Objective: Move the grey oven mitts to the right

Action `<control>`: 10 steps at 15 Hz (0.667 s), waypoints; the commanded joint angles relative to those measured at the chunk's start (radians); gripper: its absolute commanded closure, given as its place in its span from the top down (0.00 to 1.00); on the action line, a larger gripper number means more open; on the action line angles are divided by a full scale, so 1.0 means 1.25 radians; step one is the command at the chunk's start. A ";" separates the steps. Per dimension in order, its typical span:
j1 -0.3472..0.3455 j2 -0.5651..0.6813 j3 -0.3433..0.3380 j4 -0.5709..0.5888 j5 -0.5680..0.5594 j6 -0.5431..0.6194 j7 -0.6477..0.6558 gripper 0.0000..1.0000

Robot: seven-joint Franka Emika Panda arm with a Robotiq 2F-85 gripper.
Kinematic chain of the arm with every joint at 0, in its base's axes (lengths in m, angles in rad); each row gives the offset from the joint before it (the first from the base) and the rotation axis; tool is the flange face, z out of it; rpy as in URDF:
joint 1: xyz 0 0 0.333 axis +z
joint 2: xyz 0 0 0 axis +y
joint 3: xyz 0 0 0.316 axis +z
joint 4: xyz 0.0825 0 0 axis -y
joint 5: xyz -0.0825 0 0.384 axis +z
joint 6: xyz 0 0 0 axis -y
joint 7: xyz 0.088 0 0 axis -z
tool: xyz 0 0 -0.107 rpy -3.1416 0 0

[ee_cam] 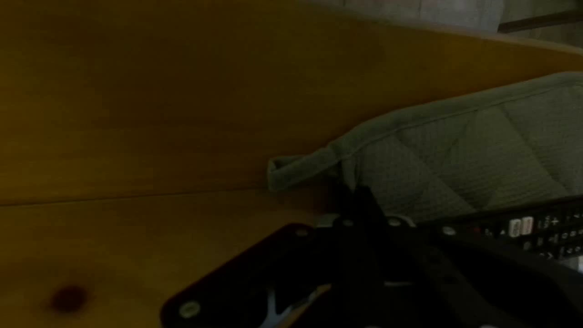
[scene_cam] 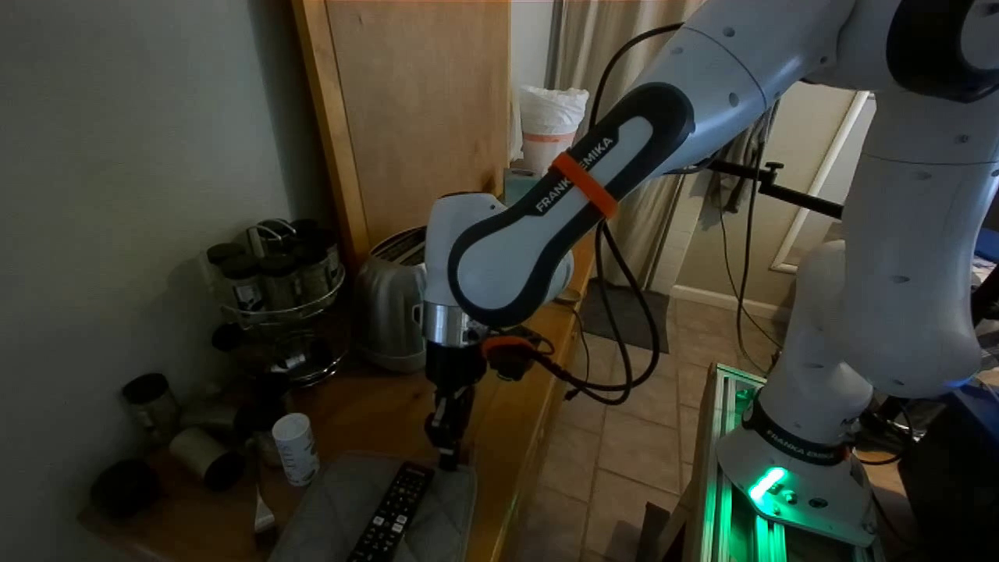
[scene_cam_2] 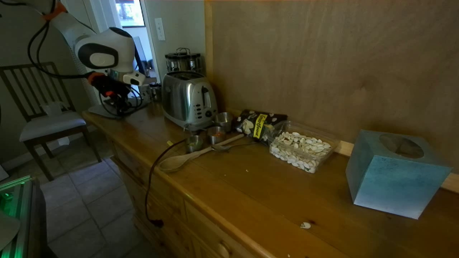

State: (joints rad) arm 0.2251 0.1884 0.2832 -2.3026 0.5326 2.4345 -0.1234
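Note:
The grey oven mitts show as a flat quilted grey pad [scene_cam: 446,511] on the wooden counter in an exterior view. The pad also shows dimly at the counter's far end [scene_cam_2: 102,111] and at the right of the wrist view [ee_cam: 437,159]. A black remote [scene_cam: 394,507] lies on the pad; it also shows in the wrist view [ee_cam: 542,228]. My gripper [scene_cam: 449,462] points down at the pad's edge near the counter's front. In the wrist view its fingertips [ee_cam: 353,189] are together on a pinched fold of the pad beside its small hanging loop. The picture there is very dark.
A silver toaster [scene_cam: 390,312] stands behind the arm, beside a spice rack [scene_cam: 281,281]. A white shaker [scene_cam: 296,449] and several jars are left of the pad. Measuring cups [scene_cam_2: 216,135], a wooden spoon [scene_cam_2: 175,163] and a seed tub [scene_cam_2: 301,148] lie beyond the toaster.

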 commanded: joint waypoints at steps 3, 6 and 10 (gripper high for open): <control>-0.021 -0.052 -0.014 -0.051 0.010 0.010 0.037 0.01; -0.027 -0.074 -0.027 -0.072 0.003 0.011 0.060 0.01; -0.035 -0.117 -0.052 -0.109 -0.023 0.005 0.083 0.01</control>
State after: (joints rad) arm 0.1914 0.1131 0.2335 -2.3812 0.5334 2.4345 -0.0648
